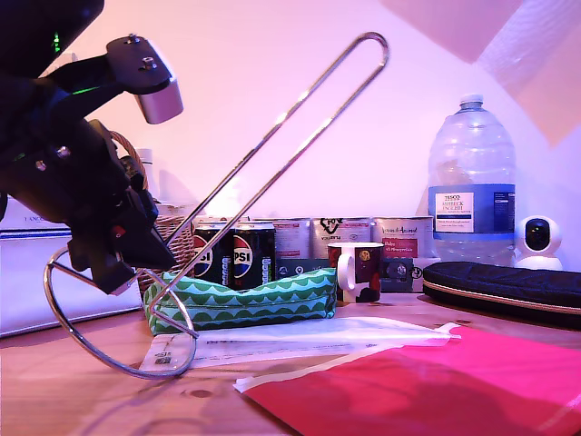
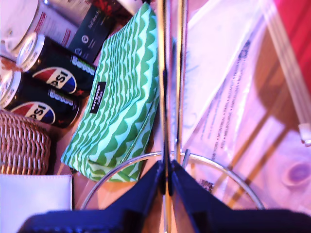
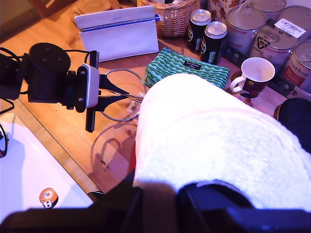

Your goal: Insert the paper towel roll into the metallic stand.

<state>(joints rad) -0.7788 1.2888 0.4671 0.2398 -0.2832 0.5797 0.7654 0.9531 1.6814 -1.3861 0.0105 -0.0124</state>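
1. Wooden table (image 1: 54, 381) against a pale wall, crowded with cans, a mug (image 1: 356, 271) and a green pouch (image 1: 241, 304).
2. My first gripper (image 2: 167, 182) is clenched on the metallic stand (image 1: 272, 136) near its ring base; the stand leans, its loop toward 1 o'clock in the exterior view.
3. My second gripper (image 3: 175, 194) grasps the paper towel roll (image 3: 218, 145), held above the table, apart from the stand.

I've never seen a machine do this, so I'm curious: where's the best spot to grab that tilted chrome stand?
Low on the metallic stand, where the twin upright rods meet the ring base. My first claw is shut on it there, its tips squeezing the narrow rod pair from both sides. Higher up, the long leaning loop would probably swing.
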